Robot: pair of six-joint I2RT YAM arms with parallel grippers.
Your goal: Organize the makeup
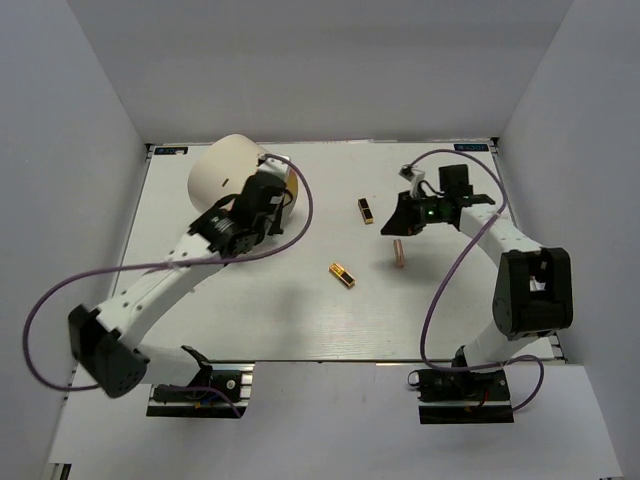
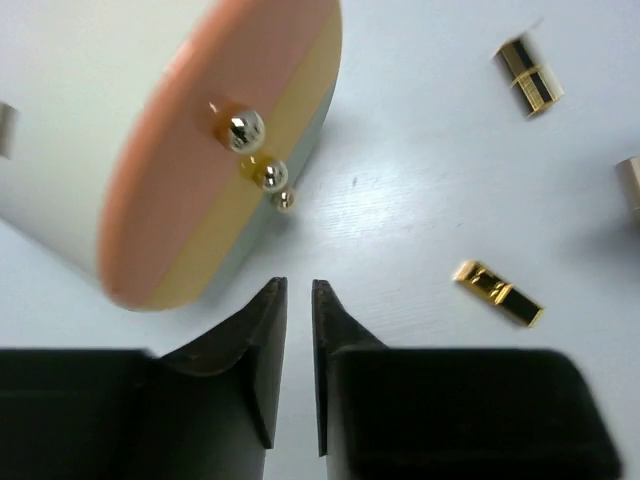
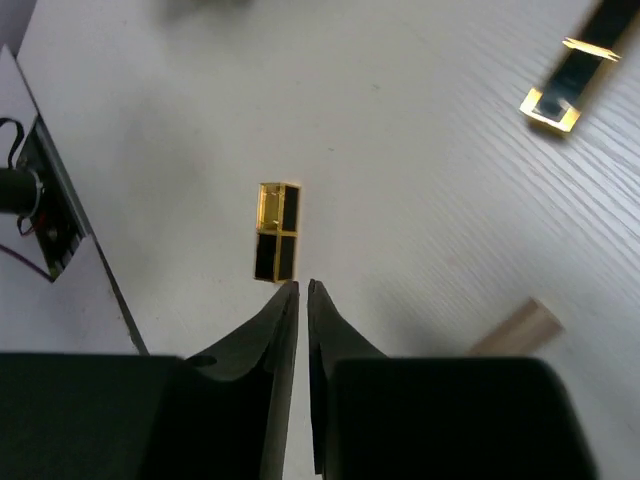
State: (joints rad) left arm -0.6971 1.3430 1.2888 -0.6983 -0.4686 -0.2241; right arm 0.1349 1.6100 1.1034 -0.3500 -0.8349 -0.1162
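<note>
A black-and-gold lipstick (image 1: 366, 211) lies mid-table, and a gold lipstick (image 1: 343, 274) lies nearer the front. A slim rose-gold tube (image 1: 399, 252) lies to the right of the gold one. My right gripper (image 1: 398, 222) is shut and empty, its tips (image 3: 302, 285) just short of the black-and-gold lipstick (image 3: 277, 231). The tube (image 3: 515, 330) lies beside that gripper. My left gripper (image 1: 283, 192) is shut and empty (image 2: 299, 285), just in front of the big cream cylinder. Both lipsticks (image 2: 530, 77) (image 2: 498, 293) lie to its right. No brushes or mint or lavender tubes show.
The big cream cylinder (image 1: 232, 170) lies on its side at the back left, its orange front with gold knobs (image 2: 245, 130) facing my left gripper. A second lipstick (image 3: 565, 85) lies farther off in the right wrist view. White walls enclose the table (image 1: 300, 320).
</note>
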